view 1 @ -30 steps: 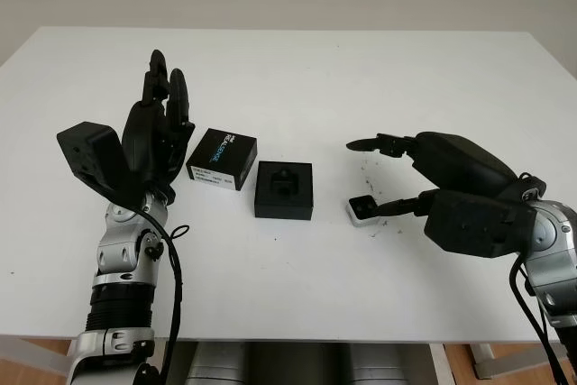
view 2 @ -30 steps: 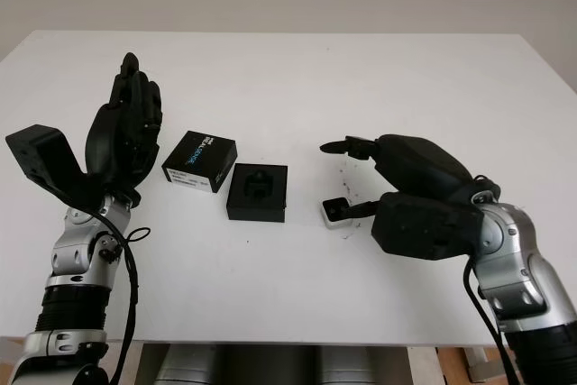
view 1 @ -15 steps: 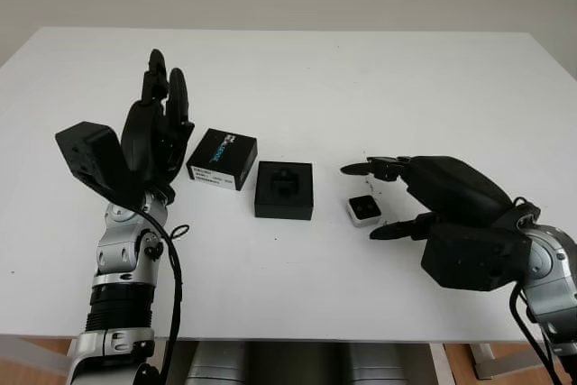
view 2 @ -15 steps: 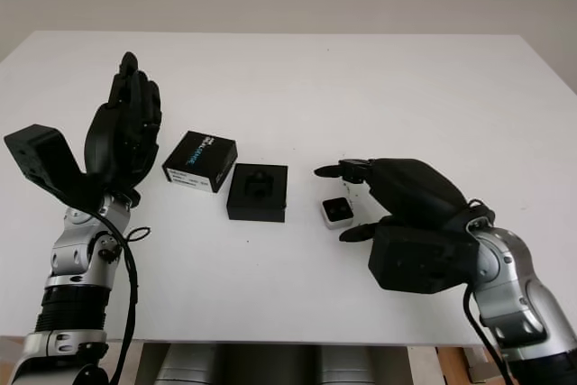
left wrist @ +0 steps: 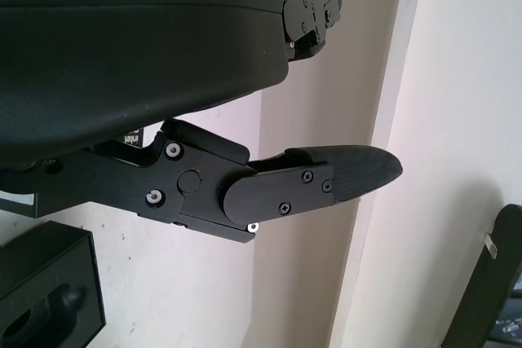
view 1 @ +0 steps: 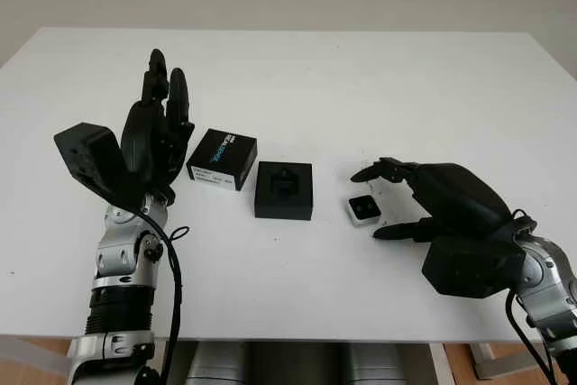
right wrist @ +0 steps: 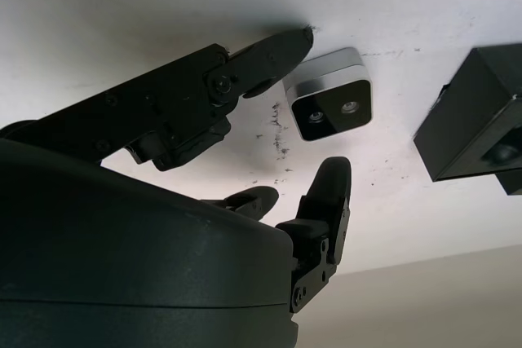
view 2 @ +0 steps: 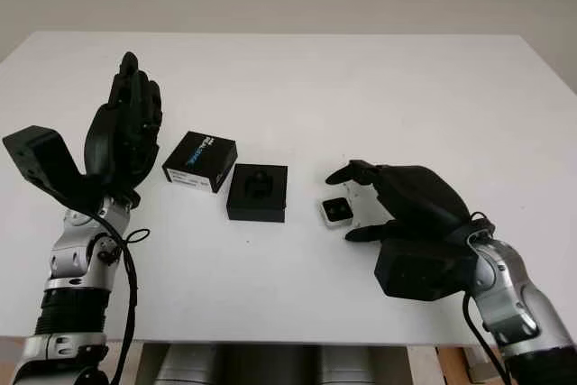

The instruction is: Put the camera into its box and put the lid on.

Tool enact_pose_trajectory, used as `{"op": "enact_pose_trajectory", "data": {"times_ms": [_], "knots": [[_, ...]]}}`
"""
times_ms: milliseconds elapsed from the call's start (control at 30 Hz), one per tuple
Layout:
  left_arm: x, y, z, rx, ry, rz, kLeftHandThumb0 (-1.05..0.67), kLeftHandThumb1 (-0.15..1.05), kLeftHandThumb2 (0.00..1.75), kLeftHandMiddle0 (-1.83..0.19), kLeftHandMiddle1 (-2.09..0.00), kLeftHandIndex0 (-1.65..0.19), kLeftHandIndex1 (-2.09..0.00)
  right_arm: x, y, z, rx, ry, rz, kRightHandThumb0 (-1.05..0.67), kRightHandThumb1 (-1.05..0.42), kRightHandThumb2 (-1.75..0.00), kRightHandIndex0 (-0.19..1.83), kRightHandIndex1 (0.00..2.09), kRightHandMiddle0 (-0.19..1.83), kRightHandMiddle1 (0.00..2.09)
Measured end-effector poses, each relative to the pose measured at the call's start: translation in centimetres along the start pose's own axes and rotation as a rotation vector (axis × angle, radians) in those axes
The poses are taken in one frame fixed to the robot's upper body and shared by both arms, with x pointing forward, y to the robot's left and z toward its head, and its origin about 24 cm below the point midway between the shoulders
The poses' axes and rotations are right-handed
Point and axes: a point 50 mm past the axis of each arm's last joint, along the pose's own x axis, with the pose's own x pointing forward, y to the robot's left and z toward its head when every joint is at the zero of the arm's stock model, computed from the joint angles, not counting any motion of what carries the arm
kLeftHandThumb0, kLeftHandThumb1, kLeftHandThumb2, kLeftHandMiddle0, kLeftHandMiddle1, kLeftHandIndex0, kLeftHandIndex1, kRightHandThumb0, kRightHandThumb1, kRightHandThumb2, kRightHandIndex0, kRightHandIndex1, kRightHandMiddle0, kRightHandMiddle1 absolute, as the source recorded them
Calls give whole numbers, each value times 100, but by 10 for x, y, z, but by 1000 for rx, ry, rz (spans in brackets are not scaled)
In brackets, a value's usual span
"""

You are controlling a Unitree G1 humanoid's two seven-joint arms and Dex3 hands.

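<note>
A small white camera (view 1: 363, 210) with a black lens face (right wrist: 330, 105) lies flat on the white table (view 1: 297, 69). My right hand (view 1: 383, 201) is open just to its right, fingertips either side of it and not touching. The open black box (view 1: 284, 189), with a moulded insert, sits left of the camera. Its black lid (view 1: 222, 159) with a white label lies further left. My left hand (view 1: 160, 123) is open and raised upright beside the lid.
Small dark scuff marks speckle the table around the camera. Free table surface stretches behind the box and along the front edge (view 1: 297, 335).
My right hand has drawn back toward the front edge and lowered; its lower finger, which touched the camera a second ago, now stands off it. The camera, box, lid and left hand stay put.
</note>
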Motion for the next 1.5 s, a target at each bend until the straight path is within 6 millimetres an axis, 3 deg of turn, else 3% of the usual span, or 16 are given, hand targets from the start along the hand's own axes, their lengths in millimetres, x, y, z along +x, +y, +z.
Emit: {"op": "enact_pose_trajectory", "data": {"times_ms": [500, 833, 1067, 1500], "knots": [[-1, 0, 0, 1, 2, 3, -68, 105, 54, 19, 0, 19, 0, 9, 6, 3, 91, -1, 18, -41, -81, -6, 50, 11, 19, 109], [-1, 1, -1, 1, 3, 12, -67, 105, 54, 19, -1, 19, 0, 15, 6, 7, 142, -14, 101, -47, -82, -5, 41, 6, 22, 104], [-1, 1, -1, 1, 3, 11, -67, 105, 53, 19, 0, 19, 0, 15, 6, 8, 123, -20, 112, -46, -82, -5, 41, 6, 29, 115], [-1, 1, -1, -7, 2, 10, -66, 105, 52, 19, 0, 19, 0, 15, 2, 4, 38, 17, 102, -42, -82, -5, 40, 5, 29, 108]]}}
